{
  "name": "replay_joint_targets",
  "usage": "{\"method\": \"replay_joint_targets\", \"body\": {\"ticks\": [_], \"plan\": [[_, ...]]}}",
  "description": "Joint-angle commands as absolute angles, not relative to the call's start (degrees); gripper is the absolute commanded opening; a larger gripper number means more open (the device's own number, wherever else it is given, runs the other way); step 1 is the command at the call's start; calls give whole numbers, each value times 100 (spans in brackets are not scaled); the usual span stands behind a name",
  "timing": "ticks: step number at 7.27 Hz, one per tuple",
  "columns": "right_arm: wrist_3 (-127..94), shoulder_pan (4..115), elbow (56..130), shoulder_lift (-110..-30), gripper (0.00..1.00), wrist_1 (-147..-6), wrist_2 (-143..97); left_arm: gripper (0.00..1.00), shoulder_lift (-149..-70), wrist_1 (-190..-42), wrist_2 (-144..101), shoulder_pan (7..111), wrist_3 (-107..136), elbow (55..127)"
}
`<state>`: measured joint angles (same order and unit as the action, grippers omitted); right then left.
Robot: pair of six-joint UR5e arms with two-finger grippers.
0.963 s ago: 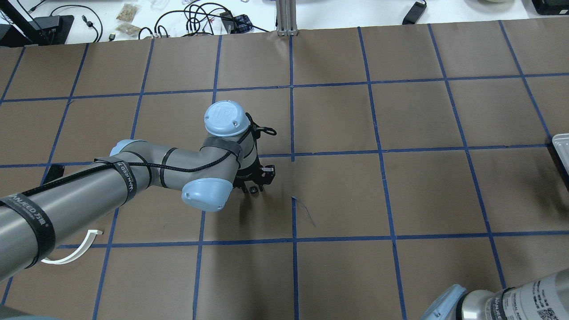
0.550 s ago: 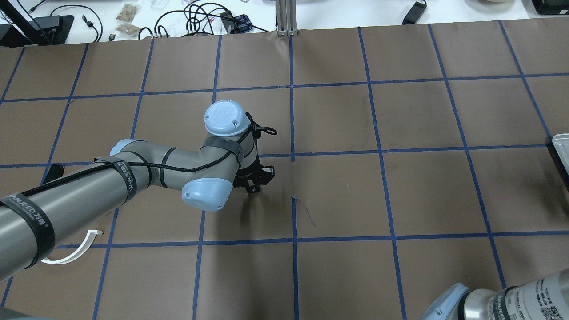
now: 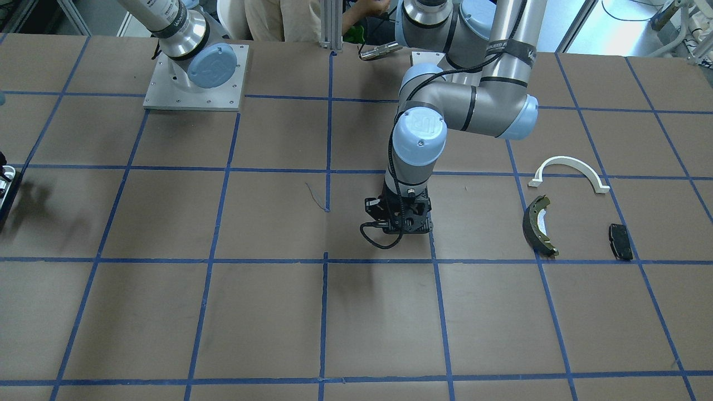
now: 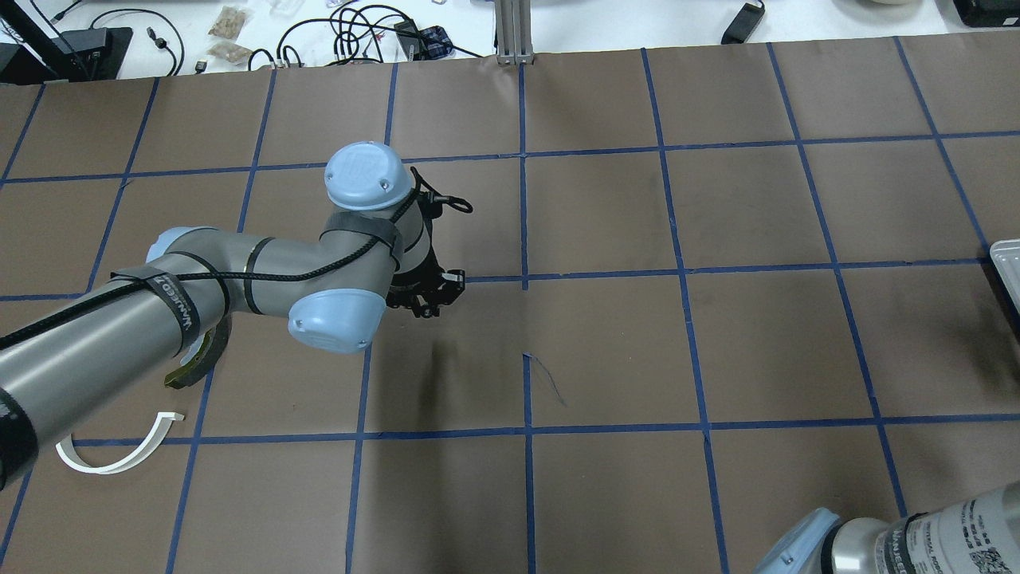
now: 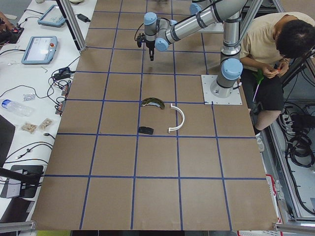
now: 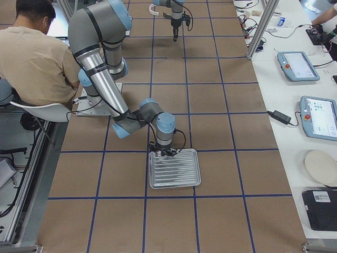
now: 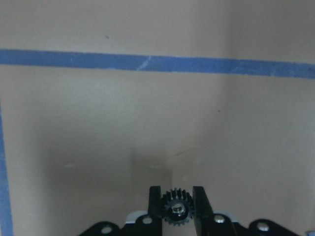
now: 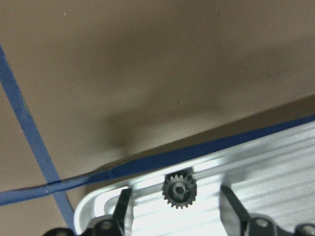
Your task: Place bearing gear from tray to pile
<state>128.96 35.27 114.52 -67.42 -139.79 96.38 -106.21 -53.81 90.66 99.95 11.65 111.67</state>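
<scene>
Front view: the left gripper (image 3: 402, 225) hangs just over the brown surface (image 3: 167, 312), near the middle. Off to its side lies the pile. It has a white half-ring bracket (image 3: 569, 167), a dark brake shoe (image 3: 539, 225) and a small black pad (image 3: 620, 241), near each other but apart.

Overhead view: the left arm covers part of the brake shoe.

Right side view: the right gripper (image 6: 162, 153) sits at the edge of the silver tray (image 6: 179, 175).

Left wrist view: the jaws pinch a small black bearing gear (image 7: 177, 212) from 2 sides, above the surface.

Right wrist view: the jaws are spread wide over the tray. A 2nd gear (image 8: 179, 190) lies between them, touching neither.
</scene>
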Motion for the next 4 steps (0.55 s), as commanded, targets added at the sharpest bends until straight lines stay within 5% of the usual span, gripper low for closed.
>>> {"method": "replay_joint_targets", "body": {"ticks": [1, 4], "plan": [[12946, 3524, 11461, -6741, 67, -13975, 9545, 0, -10249, -6280, 9289, 9355, 461, 10864], [13402, 3533, 11452, -6759, 66, -13975, 9501, 0, -9906, -6687, 9465, 7986, -1346, 10819]]}}
